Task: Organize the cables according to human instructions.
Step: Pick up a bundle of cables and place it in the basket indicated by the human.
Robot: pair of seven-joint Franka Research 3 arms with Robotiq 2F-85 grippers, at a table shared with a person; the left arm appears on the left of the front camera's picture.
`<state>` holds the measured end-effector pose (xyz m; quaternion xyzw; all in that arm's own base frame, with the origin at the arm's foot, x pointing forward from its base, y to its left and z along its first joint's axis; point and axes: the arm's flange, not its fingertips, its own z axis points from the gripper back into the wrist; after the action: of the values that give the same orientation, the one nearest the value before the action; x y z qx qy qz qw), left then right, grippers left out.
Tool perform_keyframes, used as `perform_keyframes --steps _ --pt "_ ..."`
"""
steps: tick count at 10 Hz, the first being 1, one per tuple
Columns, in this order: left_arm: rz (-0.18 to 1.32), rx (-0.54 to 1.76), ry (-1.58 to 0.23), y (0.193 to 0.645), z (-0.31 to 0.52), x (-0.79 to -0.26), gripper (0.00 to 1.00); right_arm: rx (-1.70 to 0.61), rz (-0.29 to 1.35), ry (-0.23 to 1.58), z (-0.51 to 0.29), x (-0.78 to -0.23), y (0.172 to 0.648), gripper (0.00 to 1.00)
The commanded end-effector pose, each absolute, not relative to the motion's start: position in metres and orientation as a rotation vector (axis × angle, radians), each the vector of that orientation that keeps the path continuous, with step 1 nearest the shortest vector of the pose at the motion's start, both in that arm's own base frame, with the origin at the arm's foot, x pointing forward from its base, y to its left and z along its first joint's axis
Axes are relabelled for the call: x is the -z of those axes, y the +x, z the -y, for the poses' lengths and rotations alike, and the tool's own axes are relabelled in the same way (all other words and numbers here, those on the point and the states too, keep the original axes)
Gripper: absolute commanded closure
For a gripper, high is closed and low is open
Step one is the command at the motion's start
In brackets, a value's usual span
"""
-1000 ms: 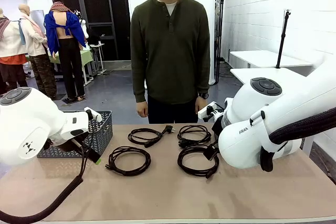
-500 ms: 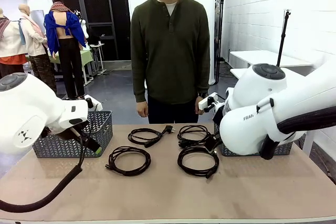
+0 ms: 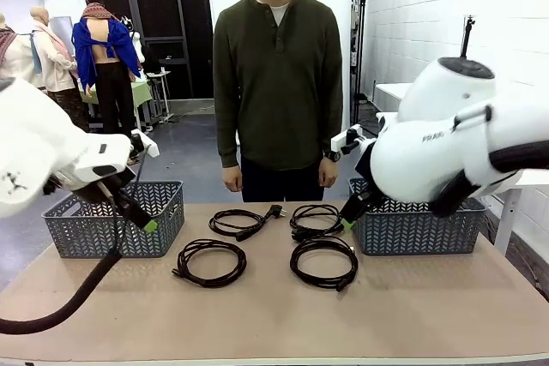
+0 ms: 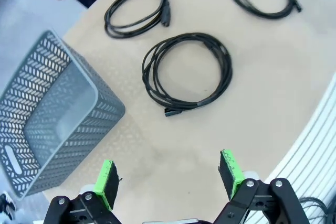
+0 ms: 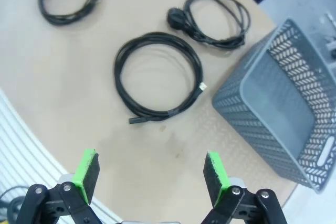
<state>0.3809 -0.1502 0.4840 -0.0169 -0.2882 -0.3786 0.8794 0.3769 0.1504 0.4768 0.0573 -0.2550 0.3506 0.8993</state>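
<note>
Four black coiled cables lie mid-table in a two-by-two block: near left (image 3: 210,261), far left (image 3: 240,222), far right (image 3: 316,219), near right (image 3: 324,261). The human (image 3: 277,83) stands behind the table with both hands hanging down. My left gripper (image 3: 146,220) hovers open above the table beside the left basket; in its wrist view the left gripper (image 4: 168,179) is empty, with a coil (image 4: 186,72) further ahead. My right gripper (image 3: 347,219) hangs open by the right basket; in its own view the right gripper (image 5: 149,174) is empty, with another coil (image 5: 157,80) further ahead.
One grey mesh basket (image 3: 116,220) stands at the table's left and another grey mesh basket (image 3: 416,227) at its right. The baskets (image 4: 47,114) (image 5: 283,103) look empty from the wrist cameras. Bare tabletop runs along the near edge.
Both arms have lifted and drawn back toward their own sides, uncovering the two baskets. The cables and the person have not moved.
</note>
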Motion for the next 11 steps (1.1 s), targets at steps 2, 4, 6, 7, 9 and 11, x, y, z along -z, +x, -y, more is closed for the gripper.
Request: perform_keyframes --steps 2,4,6,7,9,11 --pt "0.603 0.935 -0.227 0.373 0.116 -0.511 0.00 -0.880 0.511 0.293 -0.116 -0.498 0.365 0.00" --pt "0.646 1.036 -0.347 0.372 0.101 -0.512 0.00 -0.987 0.538 0.362 -0.098 -0.496 0.362 0.00" --pt "0.646 1.079 -0.381 0.374 0.090 -0.510 0.00 -1.035 0.583 0.391 -0.085 -0.490 0.362 0.00" --pt "0.654 1.111 -0.385 0.375 0.086 -0.507 0.00 -1.057 0.598 0.391 -0.083 -0.488 0.362 0.00" --pt "0.657 1.079 -0.364 0.368 0.091 -0.509 0.00 -1.039 0.597 0.405 -0.087 -0.487 0.361 0.00" --pt "0.657 1.079 -0.364 0.368 0.091 -0.509 0.00 -1.023 0.577 0.372 -0.085 -0.499 0.363 0.00"
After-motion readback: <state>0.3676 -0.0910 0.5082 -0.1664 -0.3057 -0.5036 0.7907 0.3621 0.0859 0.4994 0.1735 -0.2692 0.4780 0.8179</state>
